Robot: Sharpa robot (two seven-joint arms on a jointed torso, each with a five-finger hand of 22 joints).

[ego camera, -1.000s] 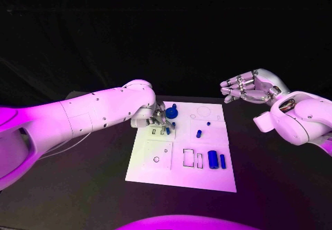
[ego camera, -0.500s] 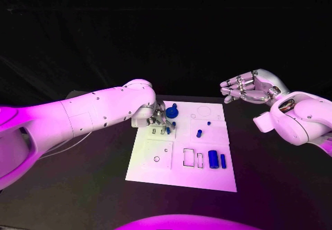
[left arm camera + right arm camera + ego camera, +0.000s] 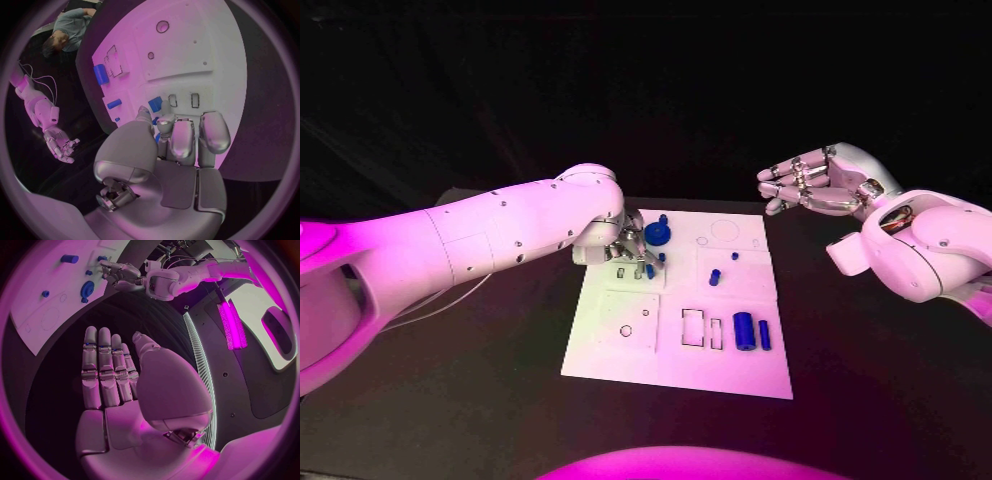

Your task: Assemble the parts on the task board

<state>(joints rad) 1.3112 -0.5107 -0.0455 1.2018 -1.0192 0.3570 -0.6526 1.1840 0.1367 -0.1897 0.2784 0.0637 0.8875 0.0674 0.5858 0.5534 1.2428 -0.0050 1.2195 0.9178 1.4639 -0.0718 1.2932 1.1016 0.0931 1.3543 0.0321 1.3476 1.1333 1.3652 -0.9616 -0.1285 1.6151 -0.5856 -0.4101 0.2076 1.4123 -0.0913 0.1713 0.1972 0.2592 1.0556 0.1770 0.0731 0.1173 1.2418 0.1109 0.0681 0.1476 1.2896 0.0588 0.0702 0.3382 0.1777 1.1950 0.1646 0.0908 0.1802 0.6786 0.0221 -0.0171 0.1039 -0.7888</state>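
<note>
task board (image 3: 678, 370) | no writing readable | left robot hand (image 3: 626, 247) grip unclear | right robot hand (image 3: 815, 184) empty, fingers apart

Smooth plastic and polished metal are showing against matt black.
The flat white task board (image 3: 733, 365) is looking matt and smooth, and the small blue cylindrical parts (image 3: 744, 331) lying on it are looking like smooth plastic with a slight sheen. The silver left hand (image 3: 181, 145) is gleaming like polished metal, as is the silver right hand (image 3: 115, 375); the black table (image 3: 473, 400) is appearing dull and matt.
</note>
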